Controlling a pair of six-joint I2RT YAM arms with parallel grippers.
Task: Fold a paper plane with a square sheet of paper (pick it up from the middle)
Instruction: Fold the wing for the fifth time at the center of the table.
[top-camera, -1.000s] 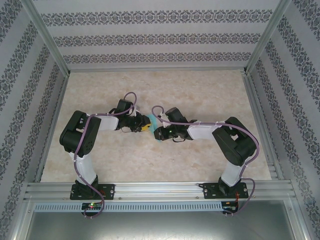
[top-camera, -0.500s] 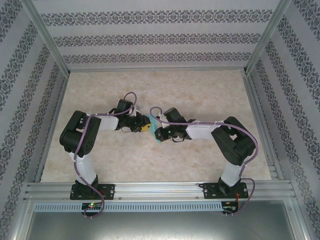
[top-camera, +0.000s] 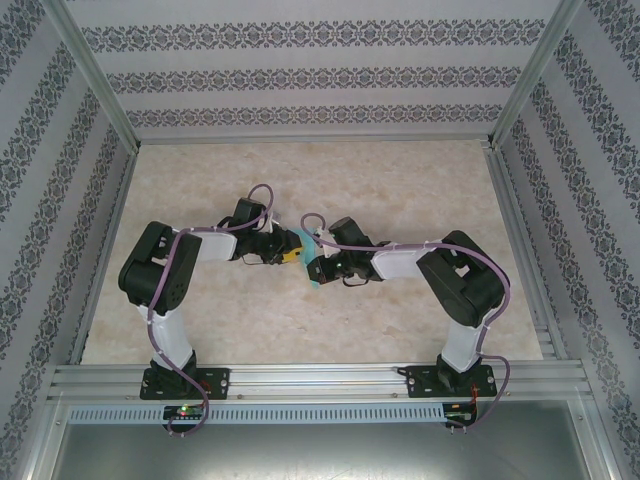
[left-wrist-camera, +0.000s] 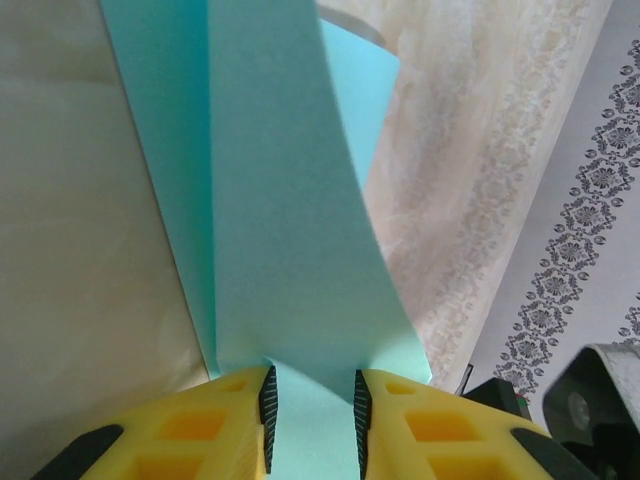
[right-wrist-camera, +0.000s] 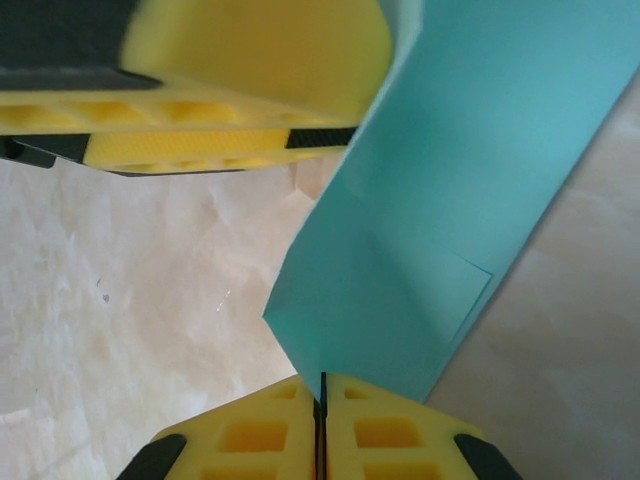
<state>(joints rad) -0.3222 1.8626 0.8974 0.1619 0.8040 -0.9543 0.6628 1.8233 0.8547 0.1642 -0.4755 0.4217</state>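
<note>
The left hand is narrow, its yellow fingers set a small way apart with the sheet of paper filling the gap between the black pads. It does not grip the sheet there. From that gap the turquoise paper runs away as a long folded band, one layer lying over another with a straight edge down its length.

The right hand is pressed fully together, its two yellow fingers meeting on a thin edge of the same sheet. In the right wrist view the paper rises up and to the right from this pinch, showing a small folded-over flap, and reaches the left hand's finger at the top of that view.

From above, both hands meet near the middle of the counter, the left one coming from the left and the right one from the right. The paper lies between them, held up off the surface. The counter is a pale marbled beige. Walls with bands of dark floral pattern stand on the left, right and far sides, and an aluminium rail carrying the arm bases runs along the near edge.
</note>
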